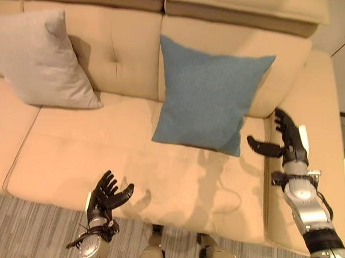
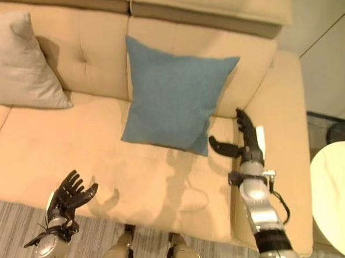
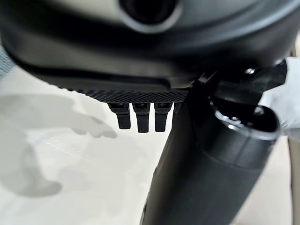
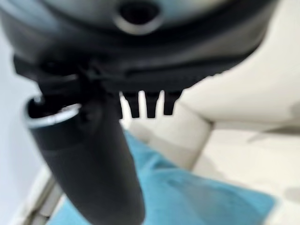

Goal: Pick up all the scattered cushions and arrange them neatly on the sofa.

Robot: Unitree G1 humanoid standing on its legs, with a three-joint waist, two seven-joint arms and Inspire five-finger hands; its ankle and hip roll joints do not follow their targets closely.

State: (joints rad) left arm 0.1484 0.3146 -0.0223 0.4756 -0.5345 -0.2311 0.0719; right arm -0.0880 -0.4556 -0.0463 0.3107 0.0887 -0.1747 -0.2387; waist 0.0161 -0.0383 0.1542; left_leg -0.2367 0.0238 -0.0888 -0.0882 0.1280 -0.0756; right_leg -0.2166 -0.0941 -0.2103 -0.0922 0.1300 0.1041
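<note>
A blue cushion [image 1: 210,93] leans upright against the backrest of the beige sofa [image 1: 76,163], right of the middle. A grey cushion [image 1: 38,58] leans against the backrest at the far left. My right hand [image 1: 287,139] hovers open just right of the blue cushion's lower corner, thumb pointing toward it, not touching. The blue cushion [image 4: 197,197] also shows past my right hand's fingers [image 4: 149,104] in the right wrist view. My left hand [image 1: 106,195] is open over the seat's front edge, holding nothing.
The sofa's right armrest [image 1: 320,127] lies under and beside my right arm. A round pale table [image 2: 338,195] stands to the right of the sofa. Striped grey carpet [image 1: 27,235] covers the floor in front.
</note>
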